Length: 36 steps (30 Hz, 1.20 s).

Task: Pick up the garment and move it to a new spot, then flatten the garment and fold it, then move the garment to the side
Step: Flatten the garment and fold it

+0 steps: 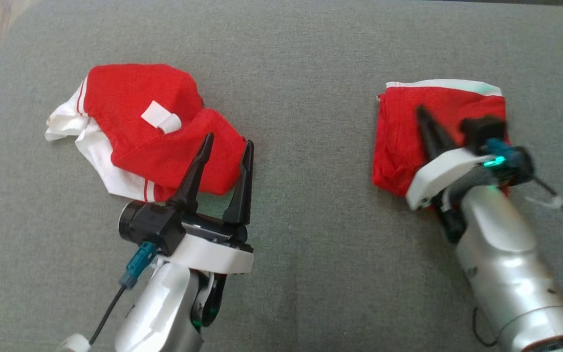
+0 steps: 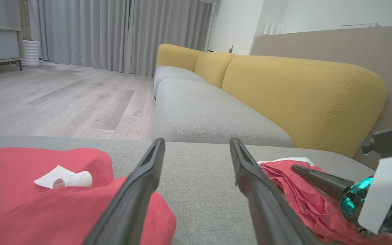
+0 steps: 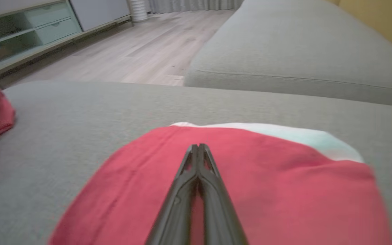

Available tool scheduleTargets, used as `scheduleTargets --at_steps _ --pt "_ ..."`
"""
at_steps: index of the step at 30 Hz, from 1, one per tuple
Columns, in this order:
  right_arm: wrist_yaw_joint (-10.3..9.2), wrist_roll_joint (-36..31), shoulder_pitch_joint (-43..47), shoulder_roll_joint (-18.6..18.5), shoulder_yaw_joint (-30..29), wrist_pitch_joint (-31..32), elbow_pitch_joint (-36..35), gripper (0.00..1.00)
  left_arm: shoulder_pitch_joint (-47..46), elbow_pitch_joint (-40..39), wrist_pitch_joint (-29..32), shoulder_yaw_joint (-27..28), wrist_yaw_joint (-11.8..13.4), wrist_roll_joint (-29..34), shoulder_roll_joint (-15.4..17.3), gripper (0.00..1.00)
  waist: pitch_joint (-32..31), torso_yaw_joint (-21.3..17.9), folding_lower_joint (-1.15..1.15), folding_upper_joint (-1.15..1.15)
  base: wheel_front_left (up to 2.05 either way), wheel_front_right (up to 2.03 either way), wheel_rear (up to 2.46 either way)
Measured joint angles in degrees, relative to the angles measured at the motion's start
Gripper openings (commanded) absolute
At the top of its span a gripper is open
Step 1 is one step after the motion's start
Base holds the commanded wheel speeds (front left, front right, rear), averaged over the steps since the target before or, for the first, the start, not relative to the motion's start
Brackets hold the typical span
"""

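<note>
Head view: folded garment (image 1: 403, 142) upper right on grey cushion (image 1: 311, 254). Right gripper (image 1: 421, 111) clenched, laid across it, no pinch evident. Left gripper (image 1: 228, 141) spread wide at crumpled garment (image 1: 135, 98), upper left. Likely sliding the fold aside: press flat, drag slowly, keep the layers stacked.

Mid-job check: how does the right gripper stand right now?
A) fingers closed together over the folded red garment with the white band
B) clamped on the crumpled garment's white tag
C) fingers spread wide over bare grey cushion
A: the right gripper has its two dark fingers pressed together, tips lying over the folded red garment with the white band; no cloth shows pinched between them.
</note>
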Motion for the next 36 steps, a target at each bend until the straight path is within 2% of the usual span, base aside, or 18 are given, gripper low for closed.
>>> scheduleTargets --at_steps 5,12,16,21,25,29,33,34,35,36 --pt "0.0 5.0 0.1 0.2 8.6 2.9 4.0 0.0 0.0 0.0 0.0 -0.1 0.1 0.0 0.0 1.0 -0.4 -0.3 0.0 0.0 0.0 0.0 0.0" --pt "0.0 9.8 -0.7 0.0 13.9 5.2 5.3 0.0 0.1 0.1 0.0 0.5 0.1 0.2 0.0 1.0 -1.1 -1.2 0.0 0.0 0.0 0.0 0.0" --pt "0.0 10.7 -0.6 0.2 15.2 2.1 5.9 0.0 0.3 0.1 0.0 1.9 0.0 0.6 0.0 1.0 -2.1 -3.0 0.0 0.0 0.0 0.0 0.0" --pt "0.0 10.1 -0.6 -0.7 11.2 -0.7 3.1 0.0 1.0 0.0 0.0 3.4 -0.1 1.5 0.0 1.0 -3.5 -5.8 0.0 0.0 0.0 0.0 0.0" --pt "0.0 7.9 0.8 -2.8 4.7 -1.1 -4.1 0.0 1.7 -0.1 0.0 4.8 -0.1 1.6 0.0 1.0 -5.0 -8.2 0.0 0.0 0.0 0.0 0.0" --pt "0.0 4.9 7.0 -3.4 -3.0 -1.2 -13.1 0.0 3.2 -0.1 0.0 6.1 -0.3 2.1 0.0 1.0 -6.4 -10.3 0.0 0.0 0.0 0.0 0.0" --pt "0.0 2.1 15.4 -2.4 -8.6 -1.2 -19.5 0.0 4.2 -0.1 0.0 7.2 -0.4 2.1 0.0 1.0 -7.5 -12.2 0.0 0.0 0.0 0.0 0.0" --pt "0.0 1.3 17.1 -1.8 -9.6 -1.2 -21.0 0.26 4.5 -0.1 0.0 7.4 -0.5 2.1 0.0 1.0 -7.7 -12.6 0.0 0.0 0.0 0.0 0.0" --pt "0.0 0.5 18.6 -1.3 -10.2 -1.2 -22.4 1.0 4.7 0.0 0.0 7.5 -0.8 2.1 0.0 1.0 -7.9 -12.9 0.0 0.0 0.0 0.0 0.0" --pt "0.0 0.0 20.0 -0.7 -11.1 -1.2 -23.8 1.0 4.9 0.2 0.0 7.6 -0.8 2.1 0.0 1.0 -8.2 -13.1 0.0 0.0 0.0 0.0 0.0"
